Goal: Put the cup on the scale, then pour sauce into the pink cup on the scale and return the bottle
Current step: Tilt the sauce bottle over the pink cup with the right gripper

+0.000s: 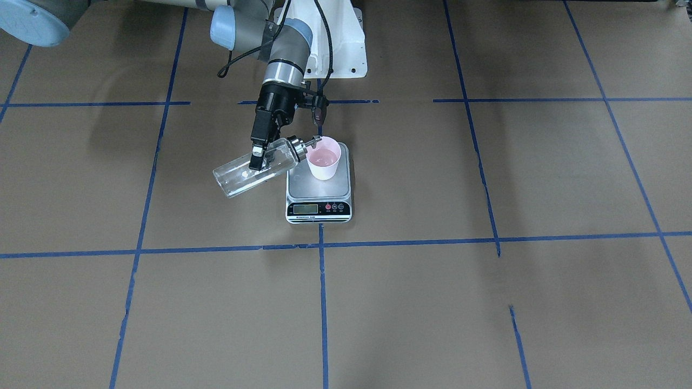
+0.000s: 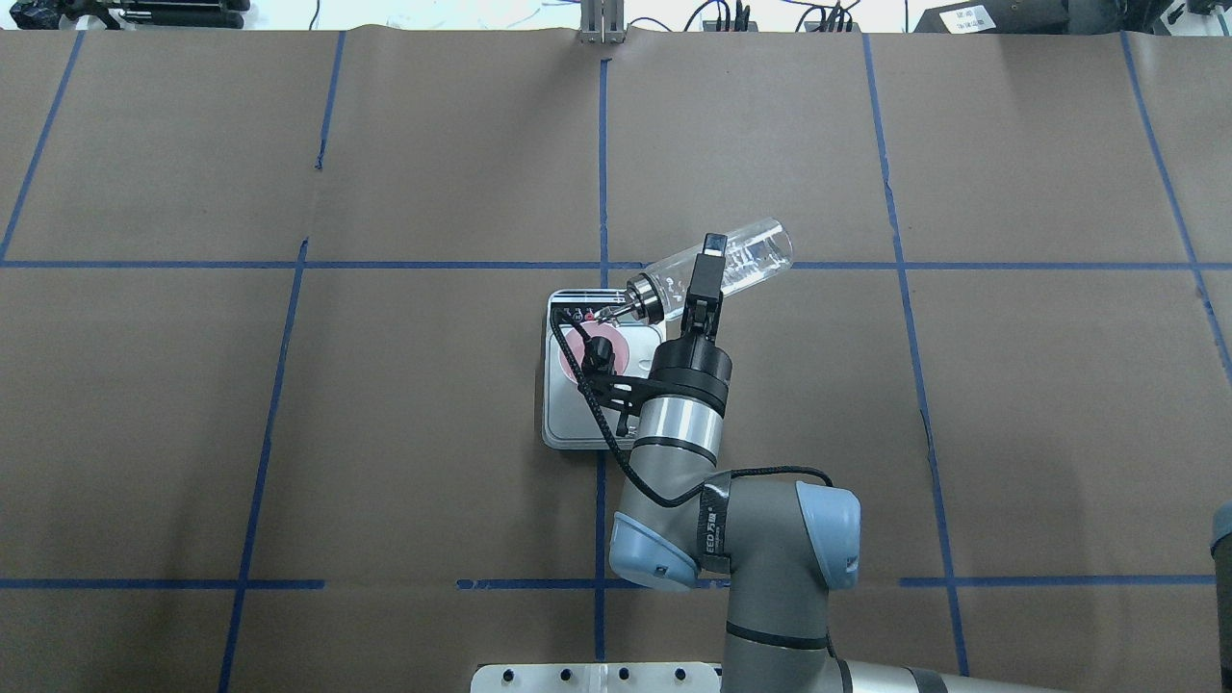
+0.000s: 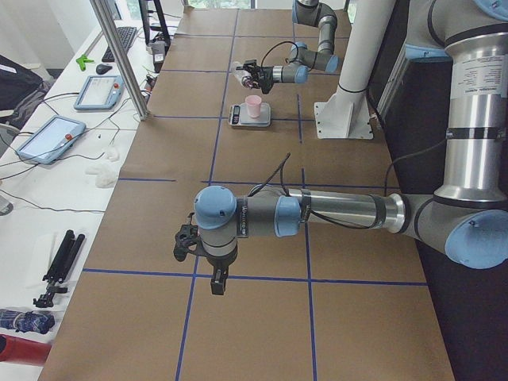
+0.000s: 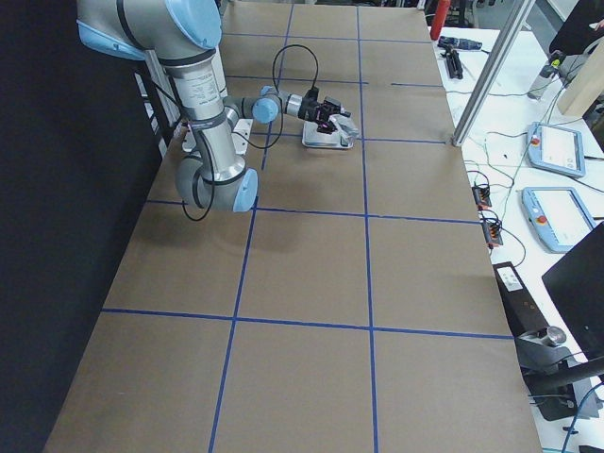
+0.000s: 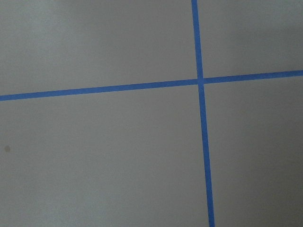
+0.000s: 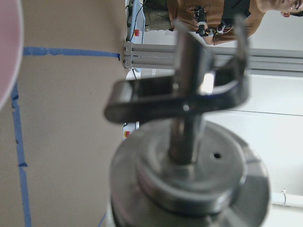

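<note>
Glass bottle [image 1: 233, 179] is clamped in my right tool [image 1: 259, 158]. The fingers are closed on the mid-body of the cylinder, one on either side, and the bottle is tipped far off upright. The silver pourer cap [image 1: 296, 148] sticks out past the tool on one side and the clear base on the other. The spout [image 1: 315, 141] sits at the rim of the pink cup [image 1: 324, 161], over its mouth by the overhead view.

The cup stands upright on the scale [image 1: 319, 189], just beyond the cap end of what the tool holds. The scale's display strip is on the side away from my base.

Sauce: too clear to make out in the glass or at the spout, so I cannot tell if any is running. The right wrist view is filled by the blurred cap and spout, with the cup's rim at the frame edge.

Left tool [image 3: 216, 279] hangs well apart from all this, pointing down at the brown bench [image 5: 94, 151], where blue tape [image 5: 201, 80] crosses beneath it. It shows only in the side view, so I cannot tell how wide it stands.
</note>
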Robot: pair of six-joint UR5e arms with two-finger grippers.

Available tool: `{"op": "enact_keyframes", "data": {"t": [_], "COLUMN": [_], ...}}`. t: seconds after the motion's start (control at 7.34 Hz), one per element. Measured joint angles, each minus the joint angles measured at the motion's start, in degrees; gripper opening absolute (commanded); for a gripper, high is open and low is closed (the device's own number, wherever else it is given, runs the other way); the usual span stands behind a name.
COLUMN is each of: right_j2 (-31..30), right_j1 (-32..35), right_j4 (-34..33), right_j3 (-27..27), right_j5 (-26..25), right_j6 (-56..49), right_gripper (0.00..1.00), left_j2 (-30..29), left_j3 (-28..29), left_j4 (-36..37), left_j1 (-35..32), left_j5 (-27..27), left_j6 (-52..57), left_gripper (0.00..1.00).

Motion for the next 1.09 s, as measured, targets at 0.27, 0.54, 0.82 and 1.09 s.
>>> {"op": "enact_keyframes", "data": {"t": [0.27, 0.54, 0.82, 1.09], "right_j2": [-0.18, -0.46, -0.93, -1.11], "right_j1": [0.56, 0.72, 0.75, 0.76], "right_j4": [0.00, -0.01, 0.00, -0.01], "right_j3": [-0.48, -0.56, -0.61, -0.63], "right_j5": [-2.31, -4.59, -5.62, -7.17], "right_j6": [-3.71, -6.64, -7.42, -8.60], "right_gripper": [0.00, 0.00, 0.00, 0.00], "left_j2": [-0.05, -0.08, -0.09, -0.09], "left_j3": [-0.04, -0.06, -0.06, -0.06], "left_j4": [-0.01, -0.01, -0.01, -0.02], "left_j1": [0.00, 0.00, 0.00, 0.00], "left_j5": [0.00, 0.00, 0.00, 0.00], "left_j6": [0.00, 0.00, 0.00, 0.00], "left_gripper": [1.00, 1.00, 1.00, 1.00]}}
